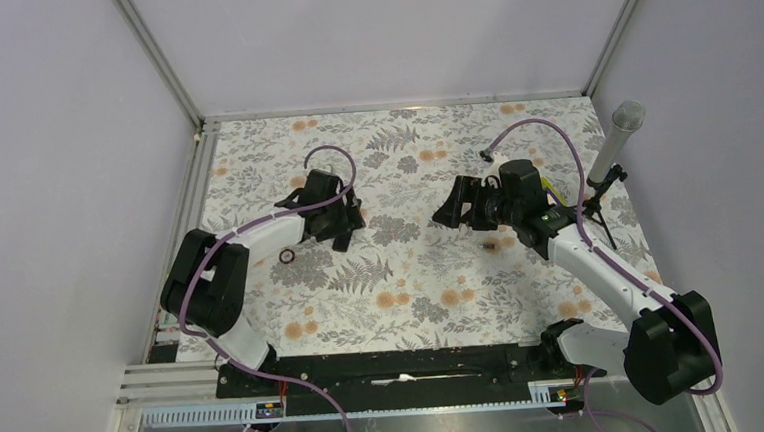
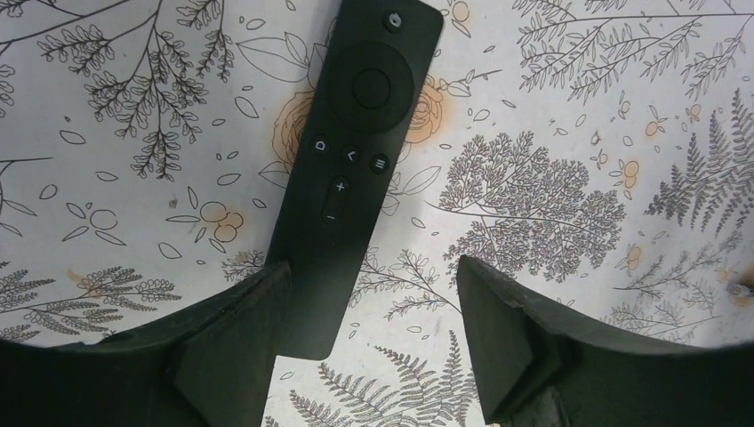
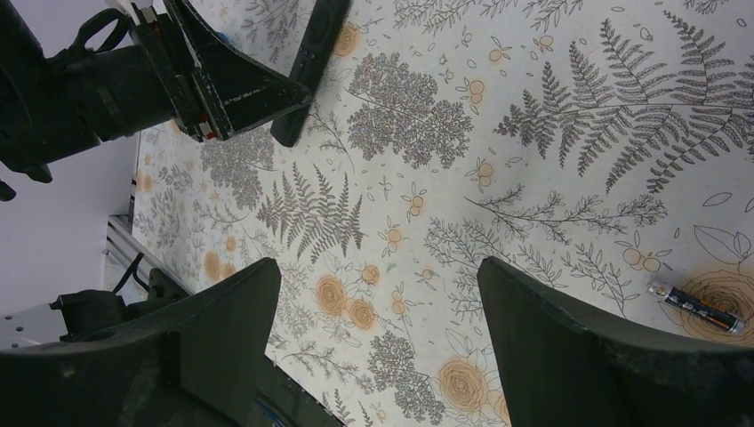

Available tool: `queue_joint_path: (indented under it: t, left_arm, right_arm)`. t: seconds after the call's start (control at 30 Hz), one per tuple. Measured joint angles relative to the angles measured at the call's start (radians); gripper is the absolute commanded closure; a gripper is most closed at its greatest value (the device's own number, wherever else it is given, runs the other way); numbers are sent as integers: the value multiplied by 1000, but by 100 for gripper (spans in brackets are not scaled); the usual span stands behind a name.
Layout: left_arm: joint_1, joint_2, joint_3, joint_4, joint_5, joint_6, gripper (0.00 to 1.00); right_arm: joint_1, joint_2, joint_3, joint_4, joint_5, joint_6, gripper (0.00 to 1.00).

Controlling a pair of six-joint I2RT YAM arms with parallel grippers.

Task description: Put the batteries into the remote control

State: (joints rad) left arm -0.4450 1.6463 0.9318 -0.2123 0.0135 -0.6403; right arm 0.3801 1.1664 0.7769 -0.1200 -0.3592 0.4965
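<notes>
The remote control [image 2: 356, 151] lies button-side up on the floral table. Its near end sits between my left gripper's [image 2: 369, 294] open fingers, close to the left finger [image 2: 240, 338]. No back cover shows. The remote also shows in the right wrist view [image 3: 311, 62], partly hidden by the left gripper [image 3: 213, 80]. One battery [image 3: 695, 307] lies on an orange flower just right of my right gripper [image 3: 378, 267], which is open and empty above the table. In the top view the battery [image 1: 491, 246] lies below the right gripper [image 1: 450, 212]. The left gripper [image 1: 343, 223] is at centre left.
A grey-headed microphone [image 1: 619, 141] on a stand is at the right edge of the table. A small dark ring [image 1: 287, 255] lies left of the left gripper. Purple cables loop over both arms. Walls enclose the table on three sides.
</notes>
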Motion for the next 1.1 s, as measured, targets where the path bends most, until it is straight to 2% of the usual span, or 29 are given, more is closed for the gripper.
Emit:
queue_joint_path:
  t: [0.27, 0.6, 1.0, 1.1]
  left_arm:
    - [-20, 0, 0, -14, -65, 12, 19]
    - [-20, -2, 69, -79, -116, 43, 18]
    - [-52, 144, 155, -153, -226, 94, 28]
    - [-62, 155, 162, -160, -233, 111, 33]
  right_arm:
    - [0, 0, -8, 1, 0, 0, 11]
    - [0, 6, -22, 6, -1, 3, 10]
    - [0, 30, -29, 10, -2, 6, 10]
    - [0, 34, -29, 11, -2, 6, 10]
